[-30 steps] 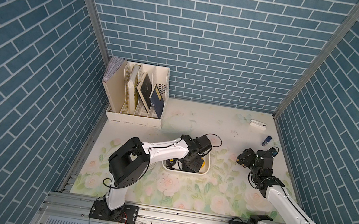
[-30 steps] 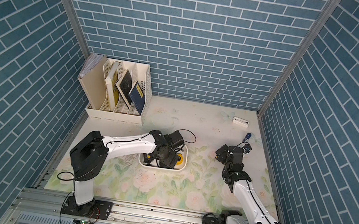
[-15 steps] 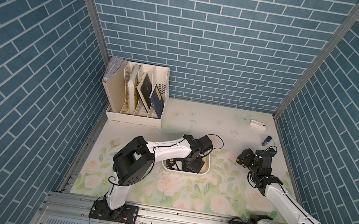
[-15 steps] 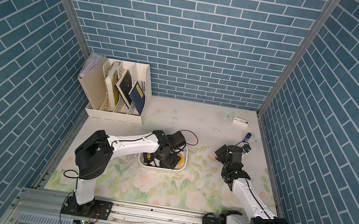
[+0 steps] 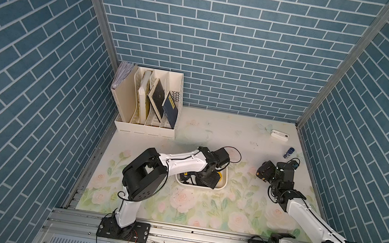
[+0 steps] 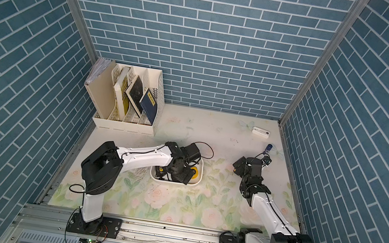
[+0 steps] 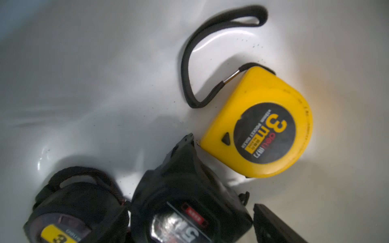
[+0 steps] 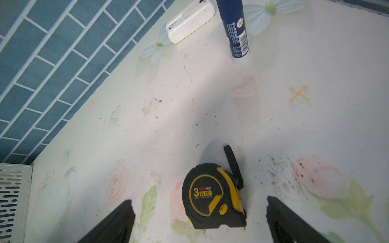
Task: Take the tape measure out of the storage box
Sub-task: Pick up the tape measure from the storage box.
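Left gripper (image 6: 179, 174) is seen lowered inside the storage box (image 6: 200, 173), the shallow white tub at mid tabletop (image 5: 201, 207). Three tape measures are noted on the tub floor in the left wrist view: a yellow tape measure (image 7: 259, 124) lying flat with its black strap looped out, and two black tape measures (image 7: 185, 199) side by side next to it. Both left fingers are visible, one on each side of the nearer black case; the jaws are taken as wide and nothing is seen gripped. Right gripper (image 8: 200, 201) is held low with its jaws spread wide on either side of a black-and-yellow tape measure (image 8: 210, 195) lying on the tabletop outside the tub, untouched.
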